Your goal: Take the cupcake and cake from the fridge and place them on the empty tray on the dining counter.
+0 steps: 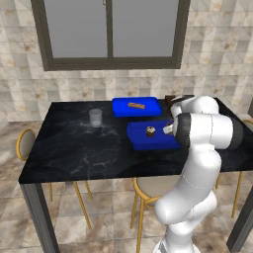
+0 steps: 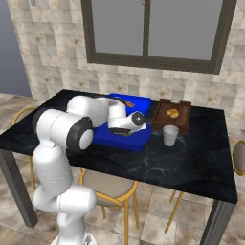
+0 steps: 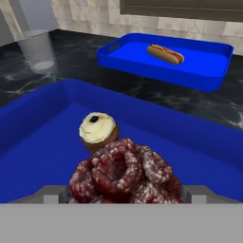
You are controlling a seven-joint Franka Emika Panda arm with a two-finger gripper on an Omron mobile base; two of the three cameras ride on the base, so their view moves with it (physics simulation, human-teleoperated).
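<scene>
The desk (image 1: 74,148) is the black marble one under the window (image 1: 111,29), with yellow-legged stools (image 1: 148,190) tucked at its near edge and left end. Taking the tray (image 1: 141,141) as landmark: it lies on the desk's middle, close to the near edge, and holds the cupcake (image 1: 150,131) standing upright on its floor, clear of the rims. In the hand view the cake (image 3: 126,173) sits just in front of the cupcake (image 3: 98,130), low over the tray's floor (image 3: 42,156) and right at the fingers; whether it touches the floor cannot be told. The fingers seem to pinch it from both sides, though their tips are hidden. Just behind the tray lies a second blue tray (image 1: 137,106) with a hot dog (image 1: 136,105). To the tray's right is a brown tray (image 2: 172,116) holding a small round tan thing, with a cup (image 2: 169,135) before it. Left of the tray stands a glass (image 1: 96,117), with bare desk beyond it.
</scene>
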